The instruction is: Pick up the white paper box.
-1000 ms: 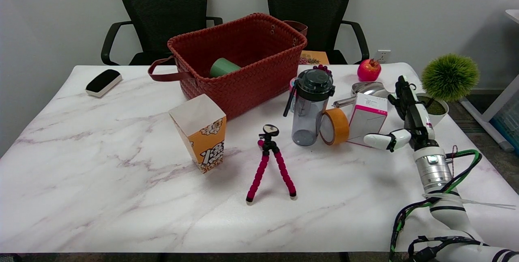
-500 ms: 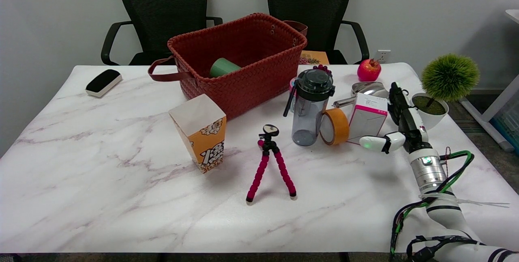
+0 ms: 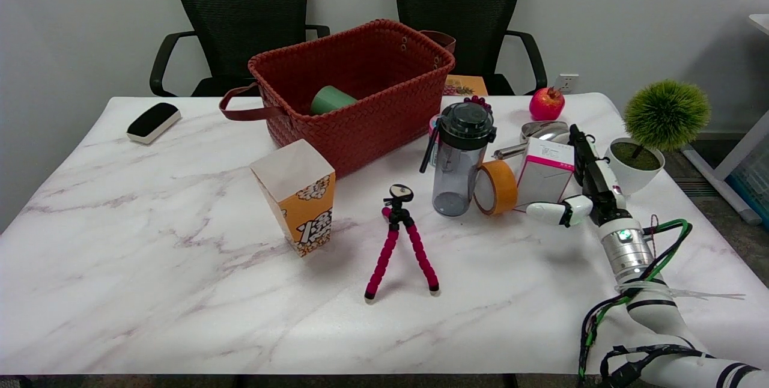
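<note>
White paper box (image 3: 544, 176), likely light and crushable, upright by tape roll (image 3: 496, 187); robot hand (image 3: 581, 187) spread, empty, flanking it—grip side faces gently.

Two chairs (image 3: 240, 15) (image 3: 459, 9). One each: basket (image 3: 360, 118), green cup (image 3: 330, 100), popcorn box (image 3: 295, 194), tripod (image 3: 399, 238), bottle (image 3: 459, 160), tape roll (image 3: 496, 187), white paper box (image 3: 544, 176), pomegranate (image 3: 546, 104), potted plant (image 3: 658, 124), eraser (image 3: 153, 122).

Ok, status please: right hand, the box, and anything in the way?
Right hand open, fingers beside box, no grip yet. Box upright on table. Tape roll leans at its left side.
</note>
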{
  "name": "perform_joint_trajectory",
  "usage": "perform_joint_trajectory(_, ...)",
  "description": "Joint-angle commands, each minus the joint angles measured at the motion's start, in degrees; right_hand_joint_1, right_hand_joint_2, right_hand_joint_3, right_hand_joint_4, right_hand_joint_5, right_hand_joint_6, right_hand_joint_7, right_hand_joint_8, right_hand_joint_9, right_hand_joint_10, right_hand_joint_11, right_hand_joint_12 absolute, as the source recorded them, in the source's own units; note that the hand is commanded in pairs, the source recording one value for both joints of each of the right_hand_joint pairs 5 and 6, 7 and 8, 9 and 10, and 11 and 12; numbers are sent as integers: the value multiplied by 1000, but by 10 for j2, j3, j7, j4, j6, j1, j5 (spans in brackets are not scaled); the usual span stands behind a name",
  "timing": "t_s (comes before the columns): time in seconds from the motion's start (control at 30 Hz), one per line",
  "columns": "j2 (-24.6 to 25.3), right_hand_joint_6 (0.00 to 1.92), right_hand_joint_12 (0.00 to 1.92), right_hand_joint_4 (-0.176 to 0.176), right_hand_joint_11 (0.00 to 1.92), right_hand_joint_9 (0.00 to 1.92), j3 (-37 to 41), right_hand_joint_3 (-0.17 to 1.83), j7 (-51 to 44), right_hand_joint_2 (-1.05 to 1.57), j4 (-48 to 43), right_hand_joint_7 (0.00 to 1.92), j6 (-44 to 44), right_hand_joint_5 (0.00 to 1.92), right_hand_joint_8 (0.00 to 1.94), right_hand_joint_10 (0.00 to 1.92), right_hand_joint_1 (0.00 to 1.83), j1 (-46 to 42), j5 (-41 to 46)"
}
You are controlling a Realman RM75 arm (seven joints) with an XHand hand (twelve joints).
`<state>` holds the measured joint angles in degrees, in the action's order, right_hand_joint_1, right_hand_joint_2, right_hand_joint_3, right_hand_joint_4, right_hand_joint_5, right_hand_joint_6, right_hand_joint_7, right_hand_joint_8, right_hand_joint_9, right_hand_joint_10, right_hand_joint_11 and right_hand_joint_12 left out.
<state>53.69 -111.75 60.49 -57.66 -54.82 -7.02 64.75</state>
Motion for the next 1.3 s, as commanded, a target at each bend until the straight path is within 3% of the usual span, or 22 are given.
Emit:
perform_joint_trajectory(0.03, 4, 14, 0, 0, 0, 0, 1, 624, 2, -386, 2, 0, 33, 14, 0, 0, 1196, 9, -6)
perform_joint_trajectory(0.3, 12, 48, 0, 0, 0, 0, 5, 572, 3, -355, 3, 0, 39, 48, 0, 0, 1193, 11, -6)
perform_joint_trajectory(0.53, 12, 52, 0, 0, 0, 0, 5, 411, 3, -245, 3, 16, 42, 52, 16, 0, 1225, 15, -5)
perform_joint_trajectory(0.67, 12, 40, 0, 0, 0, 2, 5, 448, 3, -225, 3, 10, 44, 40, 10, 2, 1189, 17, -2)
perform_joint_trajectory(0.73, 12, 32, 204, 0, 204, 1, 5, 443, 3, -220, 3, 20, 47, 32, 20, 1, 1170, 19, -2)
perform_joint_trajectory(0.83, 12, 31, 707, 0, 707, 4, 5, 411, 3, -209, 3, 115, 50, 31, 115, 4, 1156, 21, -2)
perform_joint_trajectory(0.97, 12, 47, 1040, 0, 1040, 28, 5, 524, 3, -235, 3, 344, 51, 47, 344, 28, 1154, 22, -1)
perform_joint_trajectory(1.13, 12, 54, 1209, 0, 1209, 125, 5, 637, 3, -248, 3, 492, 51, 54, 492, 125, 1151, 23, -2)
perform_joint_trajectory(1.3, 12, 55, 1255, 0, 1255, 175, 5, 675, 3, -247, 3, 546, 50, 55, 546, 175, 1149, 23, -5)
